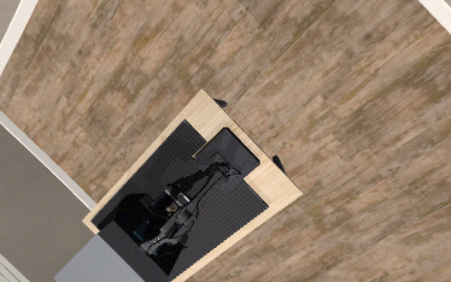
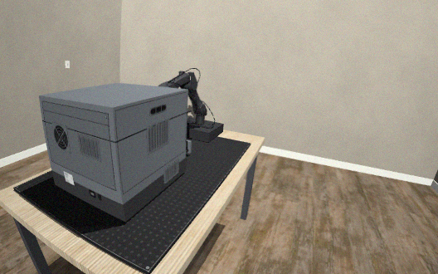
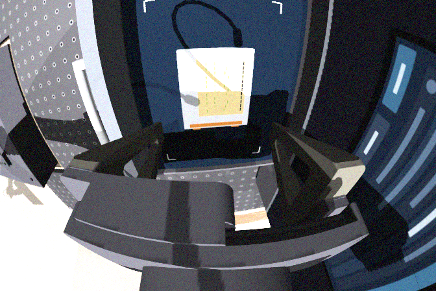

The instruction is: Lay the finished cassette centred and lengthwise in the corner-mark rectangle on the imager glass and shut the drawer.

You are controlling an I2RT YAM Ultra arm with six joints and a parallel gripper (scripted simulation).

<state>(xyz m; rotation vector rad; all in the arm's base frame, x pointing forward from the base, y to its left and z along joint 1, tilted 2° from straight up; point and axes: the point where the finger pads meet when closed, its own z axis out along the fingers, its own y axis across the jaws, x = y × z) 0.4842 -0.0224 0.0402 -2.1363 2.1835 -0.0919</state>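
In the wrist view the white cassette FINISHED (image 3: 215,87), with a yellow gel window and an orange strip at its near end, lies flat on the blue glass (image 3: 218,31) of the open drawer. It lies lengthwise inside the white corner marks (image 3: 148,3), nearer the front marks than the far ones. My gripper (image 3: 216,128) is open and empty above the near end of the drawer, its fingers apart from the cassette. The grey imager IM (image 2: 113,141) fills the table's near end and hides the drawer in the exterior view. From above the arm (image 1: 189,201) covers the drawer.
The drawer's pale front rail and handle (image 3: 89,94) stand at the left in the wrist view. IM's front panel with blue bars (image 3: 401,133) is at the right. The arm's base (image 2: 205,132) sits at the table's far end on the black perforated mat (image 2: 175,216).
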